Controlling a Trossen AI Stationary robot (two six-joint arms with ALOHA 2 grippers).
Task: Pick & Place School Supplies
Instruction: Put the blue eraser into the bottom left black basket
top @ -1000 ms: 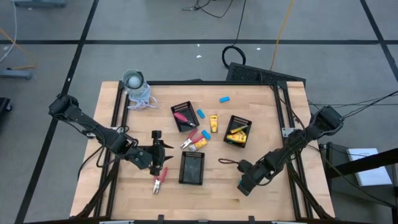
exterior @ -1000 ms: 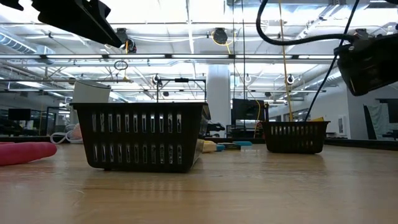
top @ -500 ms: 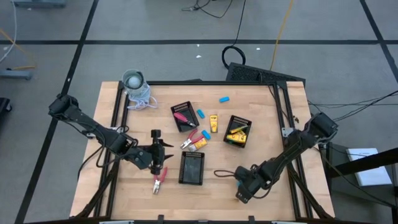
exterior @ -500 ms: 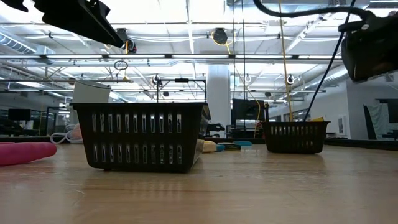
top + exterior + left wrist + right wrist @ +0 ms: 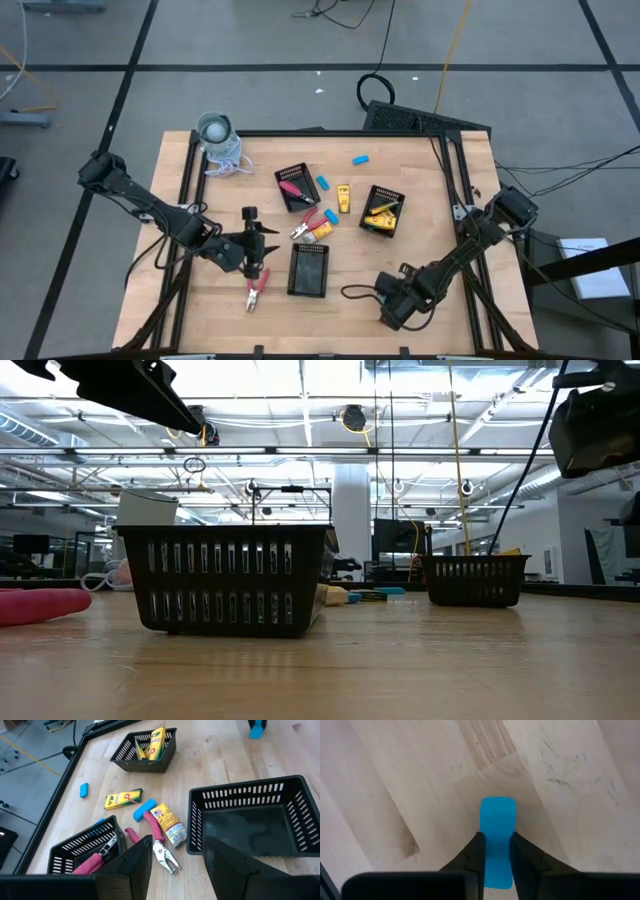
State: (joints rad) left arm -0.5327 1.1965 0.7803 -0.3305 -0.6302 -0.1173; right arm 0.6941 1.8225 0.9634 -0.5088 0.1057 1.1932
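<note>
My right gripper [image 5: 390, 312] is near the table's front edge, right of the middle, shut on a light-blue oblong piece [image 5: 496, 840]. My left gripper [image 5: 177, 870] is open and holds nothing. It hovers left of the empty black tray [image 5: 308, 270] and points toward the table's right. Red-handled pliers [image 5: 256, 292] lie on the wood just nearer than it. More pliers [image 5: 162, 852], yellow boxes [image 5: 122, 798] and blue pieces [image 5: 143, 810] lie loose on the wood mid-table. My right gripper pinches the blue piece by its two long sides [image 5: 496, 857] between its two fingers. The fingers point down at the wood, and the piece's free end sticks out past the fingertips. Whether the piece rests on the table or hangs clear, I cannot tell.
One black tray [image 5: 295, 186] holds red pliers and another [image 5: 383, 209] holds yellow boxes. A grey-white cup [image 5: 214, 128] stands at the far left corner. Two loose blue pieces [image 5: 361, 159] lie toward the far edge. Bare wood surrounds my right gripper.
My right gripper has come down a little and turned. Everything else has stayed where it was.
</note>
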